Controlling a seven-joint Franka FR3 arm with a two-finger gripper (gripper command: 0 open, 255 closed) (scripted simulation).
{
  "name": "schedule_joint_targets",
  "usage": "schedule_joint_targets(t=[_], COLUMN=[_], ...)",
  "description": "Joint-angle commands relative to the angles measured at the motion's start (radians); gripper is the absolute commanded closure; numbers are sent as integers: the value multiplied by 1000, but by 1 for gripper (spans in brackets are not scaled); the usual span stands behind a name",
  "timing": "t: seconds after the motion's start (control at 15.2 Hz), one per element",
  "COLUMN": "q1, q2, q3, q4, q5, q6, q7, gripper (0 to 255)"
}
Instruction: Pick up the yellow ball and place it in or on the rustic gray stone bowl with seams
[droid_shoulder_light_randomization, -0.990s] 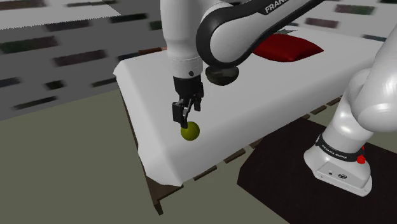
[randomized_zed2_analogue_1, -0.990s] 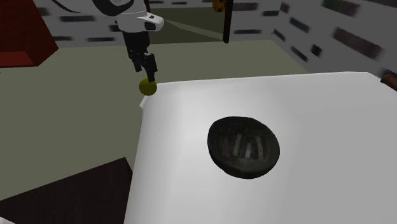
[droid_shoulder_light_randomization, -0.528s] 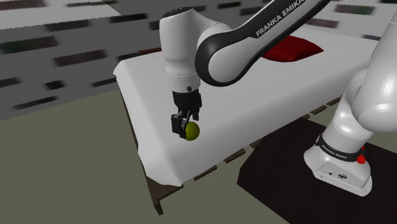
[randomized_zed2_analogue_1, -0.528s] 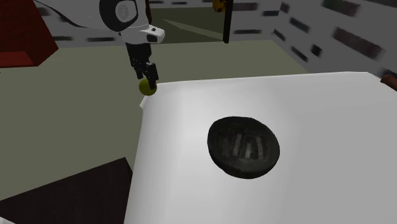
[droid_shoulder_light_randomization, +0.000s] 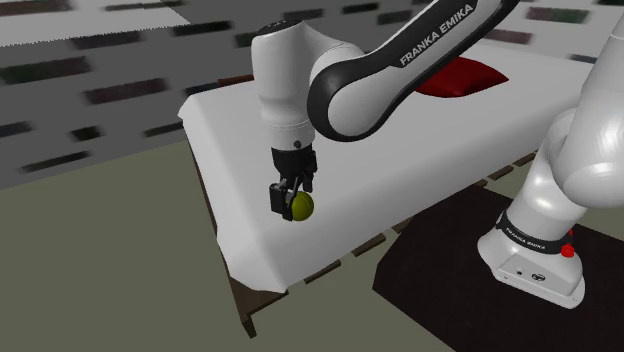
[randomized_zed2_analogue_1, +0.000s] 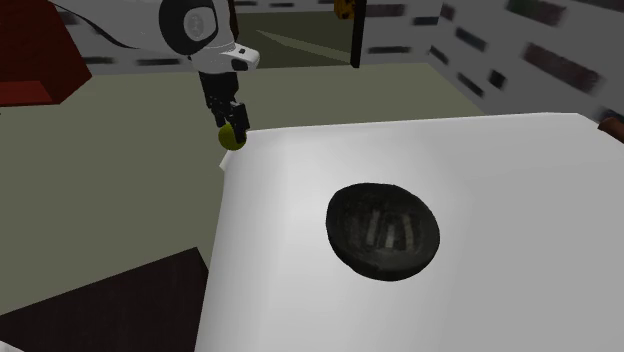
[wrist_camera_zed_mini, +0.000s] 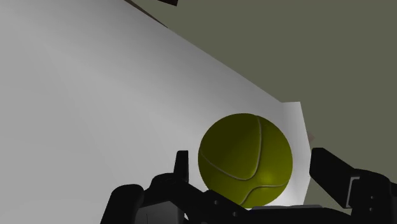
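The yellow-green ball (droid_shoulder_light_randomization: 300, 206) rests on the white bed (droid_shoulder_light_randomization: 400, 160) near its front corner, close to the edge. My black gripper (droid_shoulder_light_randomization: 289, 197) has come down over it and is open, one finger on each side. In the wrist view the ball (wrist_camera_zed_mini: 245, 160) sits between the fingers; one finger (wrist_camera_zed_mini: 181, 167) is next to it and the other (wrist_camera_zed_mini: 331, 170) stands a gap away. In the second exterior view the ball (randomized_zed2_analogue_1: 233, 138) lies at the bed's far corner under the gripper (randomized_zed2_analogue_1: 232, 120), and the dark grey bowl (randomized_zed2_analogue_1: 383, 229) with pale seams sits mid-bed.
A red pillow (droid_shoulder_light_randomization: 456, 76) lies at the far end of the bed. The robot's stand (droid_shoulder_light_randomization: 530, 262) sits on a dark mat beside the bed. The bed edge drops to the olive floor (droid_shoulder_light_randomization: 110, 270) just past the ball. Brick walls stand behind.
The gripper has come down from just above the ball until its fingers stand on either side of it. The ball has stayed in place.
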Motion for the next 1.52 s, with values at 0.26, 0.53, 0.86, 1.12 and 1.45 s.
schedule_joint_targets(t=[0.26,0.53,0.86,1.12,1.45], q1=[0,0,-2,-4,-6], q2=[0,0,-21,-46,-72], q3=[0,0,1,0,-1], q4=[0,0,20,50,92], q5=[0,0,13,28,42], q6=[0,0,-38,-90,-155], q7=[0,0,-9,-19,-29], gripper=[255,255,255,255,255])
